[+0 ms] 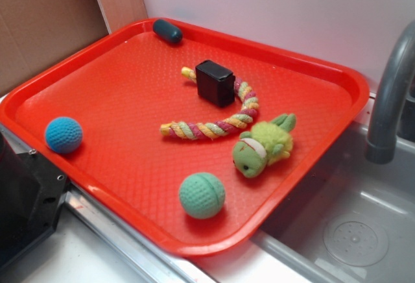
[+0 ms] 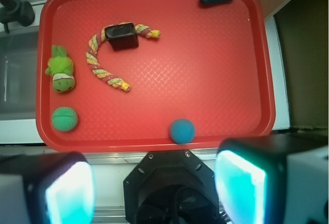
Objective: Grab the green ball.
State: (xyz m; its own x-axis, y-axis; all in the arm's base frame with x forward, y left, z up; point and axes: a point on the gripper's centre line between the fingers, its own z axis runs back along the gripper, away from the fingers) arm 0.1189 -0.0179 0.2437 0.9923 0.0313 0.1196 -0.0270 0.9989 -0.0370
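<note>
Your fingers (image 2: pixel 69 193) stand wide apart with nothing between them, the gripper (image 2: pixel 154 190) hanging high over the near edge of the red tray (image 2: pixel 259 54), so the grab has not begun; approach, descent and closing all remain. The green ball (image 1: pixel 201 195) sits near the tray's front rim (just beside the plush turtle (image 1: pixel 262 145)), well apart from the gripper. Count going back: one green ball, one blue ball (image 1: pixel 63 134), one turtle, one rope toy (image 1: pixel 214 127), one black block (image 1: pixel 214 82), one dark capsule (image 1: pixel 167 30).
</note>
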